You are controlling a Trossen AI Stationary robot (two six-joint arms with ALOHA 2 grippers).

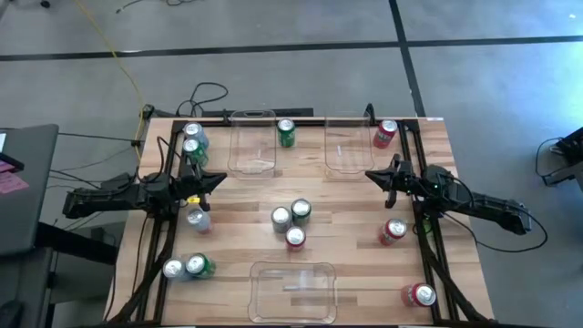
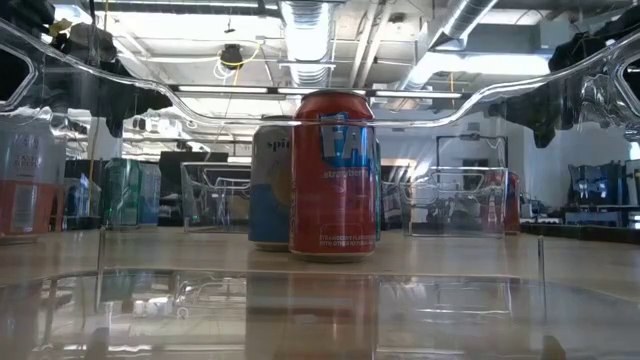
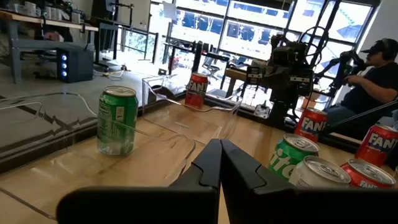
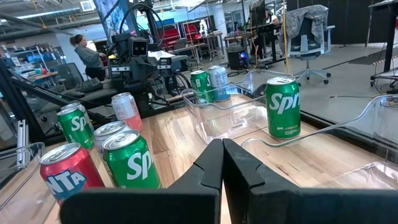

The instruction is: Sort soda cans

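Several soda cans stand upright on the wooden table [image 1: 346,210]. A silver can [image 1: 281,217], a green can [image 1: 300,211] and a red can [image 1: 295,238] cluster at the middle. Another green can [image 1: 286,132] stands between the two far bins. More cans stand along the left and right edges. My left gripper [image 1: 221,177] hovers level at the left side, shut and holding nothing; in its wrist view its shut fingers [image 3: 220,168] point across the table. My right gripper [image 1: 368,174] hovers at the right side, also shut with nothing in it [image 4: 222,163].
Two clear bins [image 1: 252,141] [image 1: 351,146] stand at the far edge and one clear bin [image 1: 293,290] at the near edge. Black frame rails [image 1: 159,228] run along both sides. A person [image 3: 373,68] sits beyond the table.
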